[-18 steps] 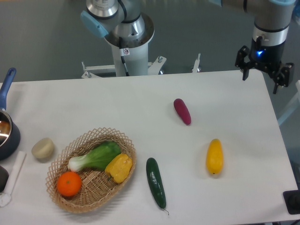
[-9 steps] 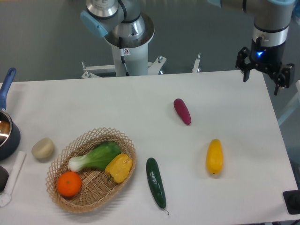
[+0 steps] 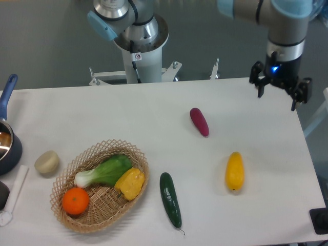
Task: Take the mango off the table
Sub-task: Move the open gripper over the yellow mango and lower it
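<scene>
The mango (image 3: 234, 171), a smooth yellow-orange oval, lies on the white table (image 3: 154, 113) at the right, lengthwise toward the front edge. My gripper (image 3: 277, 97) hangs above the table's far right corner, well behind the mango and apart from it. Its two dark fingers are spread open with nothing between them.
A purple eggplant (image 3: 199, 121) lies in the middle. A green cucumber (image 3: 170, 199) lies near the front. A wicker basket (image 3: 95, 215) at the front left holds an orange, a yellow pepper and a leafy green. A pale round item (image 3: 47, 161) and a blue-handled pot (image 3: 7, 138) are at the left edge.
My gripper has shifted a little to the left and slightly toward the table's middle. It stays open. Nothing on the table has moved.
</scene>
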`<action>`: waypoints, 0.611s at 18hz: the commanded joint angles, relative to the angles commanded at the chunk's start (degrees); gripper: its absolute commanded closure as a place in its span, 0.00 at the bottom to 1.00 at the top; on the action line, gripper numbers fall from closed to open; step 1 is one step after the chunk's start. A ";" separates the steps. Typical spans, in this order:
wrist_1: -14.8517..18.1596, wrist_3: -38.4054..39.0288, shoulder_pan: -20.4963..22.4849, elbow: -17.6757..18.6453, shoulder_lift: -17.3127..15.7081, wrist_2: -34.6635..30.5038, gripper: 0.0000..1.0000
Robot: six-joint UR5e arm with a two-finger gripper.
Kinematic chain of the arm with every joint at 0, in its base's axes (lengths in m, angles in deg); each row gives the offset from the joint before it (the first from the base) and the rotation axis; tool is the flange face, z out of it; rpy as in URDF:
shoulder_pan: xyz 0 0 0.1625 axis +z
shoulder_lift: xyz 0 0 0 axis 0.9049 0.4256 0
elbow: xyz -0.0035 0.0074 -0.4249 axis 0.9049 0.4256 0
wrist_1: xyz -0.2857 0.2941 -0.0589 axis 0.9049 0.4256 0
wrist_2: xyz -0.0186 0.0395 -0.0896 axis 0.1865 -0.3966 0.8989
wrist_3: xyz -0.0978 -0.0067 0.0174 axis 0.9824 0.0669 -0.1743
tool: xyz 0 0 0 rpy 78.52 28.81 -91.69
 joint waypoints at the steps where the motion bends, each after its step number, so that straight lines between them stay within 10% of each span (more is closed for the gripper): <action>1: -0.09 2.21 -1.05 -0.09 0.79 0.09 0.00; 11: -4.38 21.19 -6.60 -0.35 9.40 0.09 0.00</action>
